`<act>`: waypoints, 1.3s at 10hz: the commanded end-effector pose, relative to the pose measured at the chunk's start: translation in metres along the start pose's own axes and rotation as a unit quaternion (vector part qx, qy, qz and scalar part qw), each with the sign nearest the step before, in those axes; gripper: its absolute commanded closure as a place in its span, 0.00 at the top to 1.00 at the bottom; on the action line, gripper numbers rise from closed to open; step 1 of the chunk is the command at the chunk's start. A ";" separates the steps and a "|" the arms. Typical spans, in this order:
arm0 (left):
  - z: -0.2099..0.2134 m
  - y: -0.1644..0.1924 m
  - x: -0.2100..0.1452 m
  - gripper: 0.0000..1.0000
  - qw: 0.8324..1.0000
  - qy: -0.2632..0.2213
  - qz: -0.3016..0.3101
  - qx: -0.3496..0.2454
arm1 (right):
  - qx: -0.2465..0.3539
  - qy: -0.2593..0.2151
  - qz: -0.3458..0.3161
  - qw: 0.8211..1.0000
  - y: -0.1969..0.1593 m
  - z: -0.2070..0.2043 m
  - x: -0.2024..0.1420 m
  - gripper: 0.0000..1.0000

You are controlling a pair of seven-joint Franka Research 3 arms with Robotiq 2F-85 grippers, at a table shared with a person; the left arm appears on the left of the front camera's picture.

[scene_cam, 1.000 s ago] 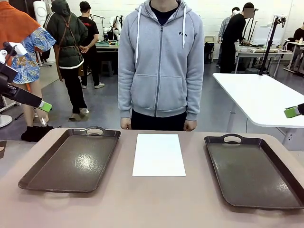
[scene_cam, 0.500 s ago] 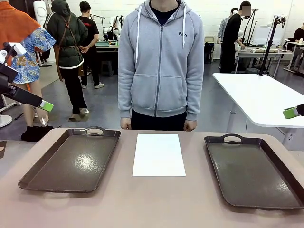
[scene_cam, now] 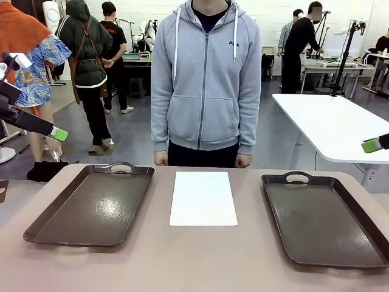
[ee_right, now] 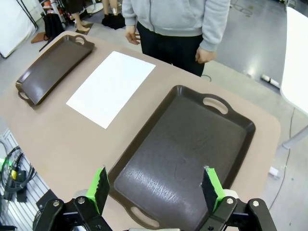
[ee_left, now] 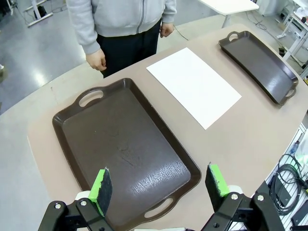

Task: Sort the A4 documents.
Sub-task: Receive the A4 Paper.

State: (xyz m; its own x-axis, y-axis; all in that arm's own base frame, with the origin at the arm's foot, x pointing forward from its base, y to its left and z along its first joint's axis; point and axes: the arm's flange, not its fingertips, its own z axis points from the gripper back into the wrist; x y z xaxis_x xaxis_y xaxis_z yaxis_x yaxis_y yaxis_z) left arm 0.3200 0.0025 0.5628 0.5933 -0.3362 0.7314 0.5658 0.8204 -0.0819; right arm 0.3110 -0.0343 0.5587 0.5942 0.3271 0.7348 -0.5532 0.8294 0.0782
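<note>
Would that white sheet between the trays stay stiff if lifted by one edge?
Probably not: the sheet looks paper-thin, so it would likely droop. Lying flush on the smooth table, it would probably slide when pushed.

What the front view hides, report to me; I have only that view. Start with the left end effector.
Observer: The left end effector is open. Its fingers are wide apart with nothing between them, and it points toward the near end of the left tray.
Operator: Now the right one.
Observer: The right end effector is also open and empty, and it points toward the near end of the right tray.
Operator: Describe the trays' near ends.
Observer: Each tray has a second cut-out handle there. The left tray's near handle sits well below the fingers.
</note>
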 end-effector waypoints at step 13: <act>0.000 0.000 0.000 1.00 1.000 0.002 -0.002 0.001 | 0.000 0.000 0.000 1.000 0.000 0.000 0.000 1.00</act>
State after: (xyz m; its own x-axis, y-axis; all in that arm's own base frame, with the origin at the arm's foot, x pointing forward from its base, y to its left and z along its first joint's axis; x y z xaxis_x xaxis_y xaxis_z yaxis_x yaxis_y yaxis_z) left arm 0.3196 0.0020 0.5632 0.5937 -0.3383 0.7301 0.5637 0.8224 -0.0773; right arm 0.3105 -0.0357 0.5594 0.5969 0.3250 0.7335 -0.5447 0.8355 0.0731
